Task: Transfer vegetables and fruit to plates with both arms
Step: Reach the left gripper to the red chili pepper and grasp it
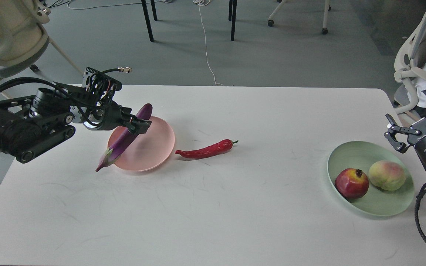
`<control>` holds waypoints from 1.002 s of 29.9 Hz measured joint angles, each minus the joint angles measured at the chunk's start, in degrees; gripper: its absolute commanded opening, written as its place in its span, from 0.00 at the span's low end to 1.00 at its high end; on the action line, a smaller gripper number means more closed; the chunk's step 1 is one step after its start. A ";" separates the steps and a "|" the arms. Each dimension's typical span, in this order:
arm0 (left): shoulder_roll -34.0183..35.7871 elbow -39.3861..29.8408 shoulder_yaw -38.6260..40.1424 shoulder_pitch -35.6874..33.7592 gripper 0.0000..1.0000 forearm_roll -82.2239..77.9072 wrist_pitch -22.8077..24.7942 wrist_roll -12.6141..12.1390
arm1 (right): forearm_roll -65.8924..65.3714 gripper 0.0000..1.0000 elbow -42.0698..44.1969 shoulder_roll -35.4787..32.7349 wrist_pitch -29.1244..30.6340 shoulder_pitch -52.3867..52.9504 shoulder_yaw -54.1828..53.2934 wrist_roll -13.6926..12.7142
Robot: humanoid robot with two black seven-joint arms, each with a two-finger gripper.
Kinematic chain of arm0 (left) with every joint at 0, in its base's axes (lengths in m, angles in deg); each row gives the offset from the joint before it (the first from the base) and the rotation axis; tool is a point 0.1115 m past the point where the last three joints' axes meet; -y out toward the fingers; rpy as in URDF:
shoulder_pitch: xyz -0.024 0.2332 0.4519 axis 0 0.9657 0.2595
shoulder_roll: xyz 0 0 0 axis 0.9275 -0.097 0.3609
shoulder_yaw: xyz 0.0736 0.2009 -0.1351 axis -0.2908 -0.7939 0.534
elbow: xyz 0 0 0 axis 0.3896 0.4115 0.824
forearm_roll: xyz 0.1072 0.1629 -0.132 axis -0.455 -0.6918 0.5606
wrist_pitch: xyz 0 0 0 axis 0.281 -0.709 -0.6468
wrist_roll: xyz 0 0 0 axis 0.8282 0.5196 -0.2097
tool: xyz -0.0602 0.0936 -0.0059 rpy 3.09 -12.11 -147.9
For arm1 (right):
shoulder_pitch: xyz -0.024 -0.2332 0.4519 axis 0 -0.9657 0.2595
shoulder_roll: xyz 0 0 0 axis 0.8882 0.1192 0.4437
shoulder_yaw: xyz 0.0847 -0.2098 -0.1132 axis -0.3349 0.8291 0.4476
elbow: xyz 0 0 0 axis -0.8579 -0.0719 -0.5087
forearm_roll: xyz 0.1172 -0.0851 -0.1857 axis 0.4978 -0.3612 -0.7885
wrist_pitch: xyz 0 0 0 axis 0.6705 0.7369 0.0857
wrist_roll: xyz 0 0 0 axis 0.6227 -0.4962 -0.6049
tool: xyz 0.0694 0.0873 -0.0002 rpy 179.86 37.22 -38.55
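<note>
My left gripper [139,124] is shut on the purple eggplant [121,140] near its upper end. The eggplant hangs tilted over the left rim of the pink plate [152,147], its stem cap pointing down-left past the plate's edge. The red chili pepper [205,149] lies on the table just right of the pink plate. The dark red pomegranate [352,183] and the yellow-green peach [386,175] sit side by side in the green plate [346,155] at the right. My right gripper [396,136] is open and empty, above the green plate's far right rim.
The white table [213,214] ends close to the green plate on the right. Office chairs [9,33] stand behind the table's left and right corners. Table legs and a white cable [207,48] are on the floor beyond.
</note>
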 measured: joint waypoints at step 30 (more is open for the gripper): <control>-28.31 9.62 -10.26 -4.00 0.66 -7.99 -3.10 0.95 | 0.00 0.99 0.40 -0.08 0.00 -0.60 -1.74 0.00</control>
